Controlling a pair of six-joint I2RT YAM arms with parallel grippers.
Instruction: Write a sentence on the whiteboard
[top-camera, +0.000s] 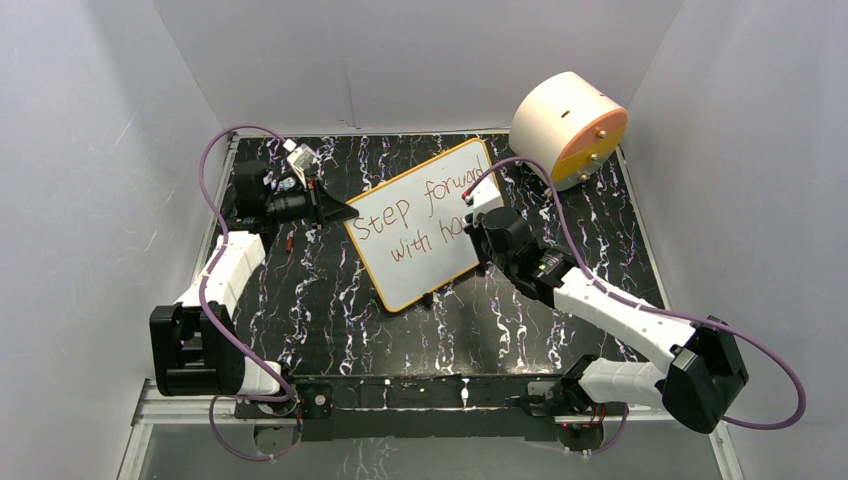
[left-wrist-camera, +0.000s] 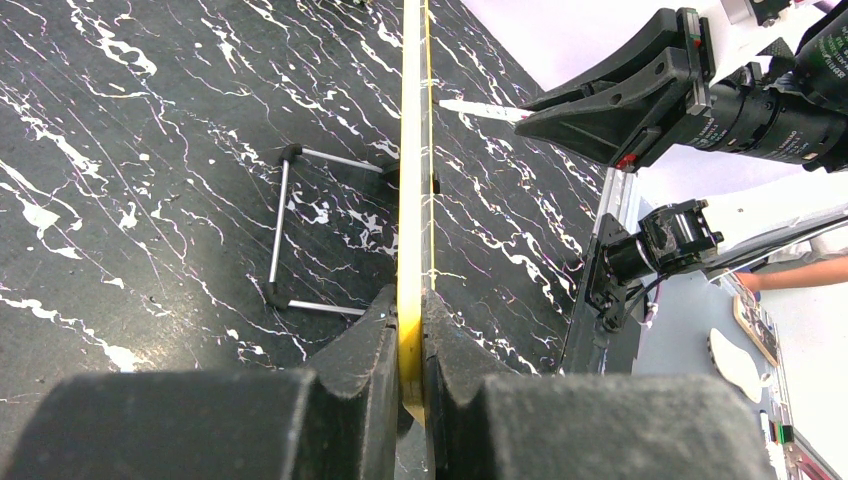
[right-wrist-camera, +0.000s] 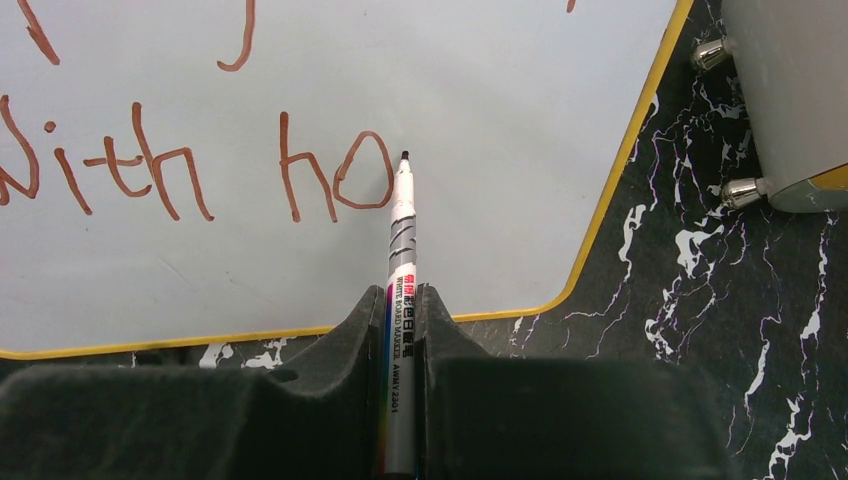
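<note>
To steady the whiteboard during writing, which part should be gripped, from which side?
The yellow left rim of the whiteboard, coming from the left: the panel is thin enough for jaws to span, and that rim is clear of the sentence.

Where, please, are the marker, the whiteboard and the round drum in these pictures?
marker (right-wrist-camera: 402, 240): right wrist view, on its striped barrel below the tip.
whiteboard (top-camera: 418, 282): top external view, on the bare white near its lower edge.
round drum (top-camera: 553, 112): top external view, on its cream side wall.
</note>
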